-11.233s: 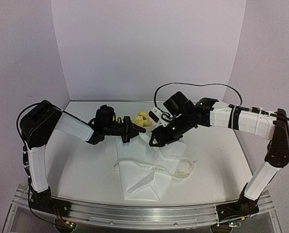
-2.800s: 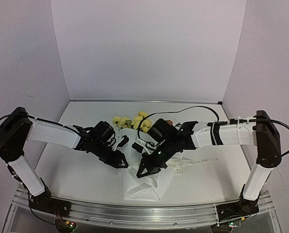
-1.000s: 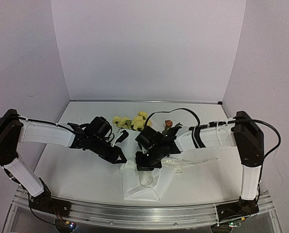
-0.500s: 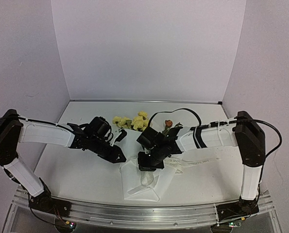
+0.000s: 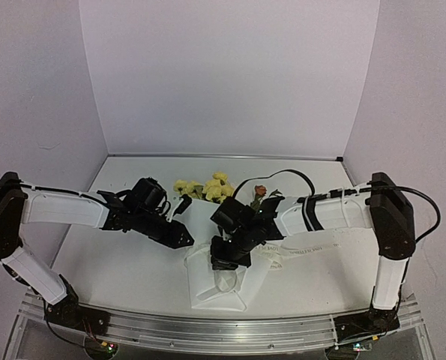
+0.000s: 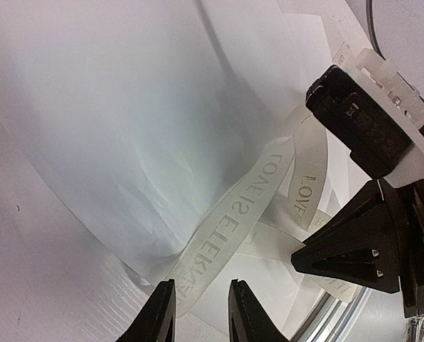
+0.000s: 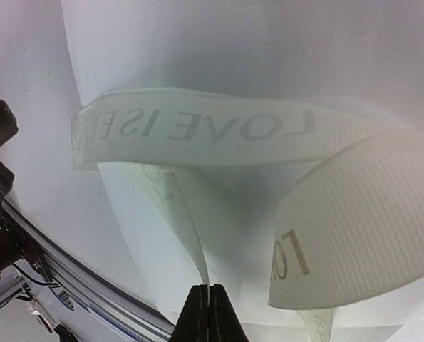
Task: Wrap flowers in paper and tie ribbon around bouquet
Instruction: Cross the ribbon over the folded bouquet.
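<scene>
The white paper cone lay flat in the middle, yellow flowers poking out the far end, the lettered ribbon looped loosely across it. Right gripper was pinched on one ribbon strand; left gripper had its jaws parted, the ribbon's tail right at the gap but unsqueezed. I'd reckon centring that tail before closing, right side taut, was the way.

paper: thin white sheet, matt, faintly creased | ribbon: cream woven cloth, fine ribbed weave, slight sheen, dark printed letters | right tool: black, matt plastic | surface: white, smooth, matt
</scene>
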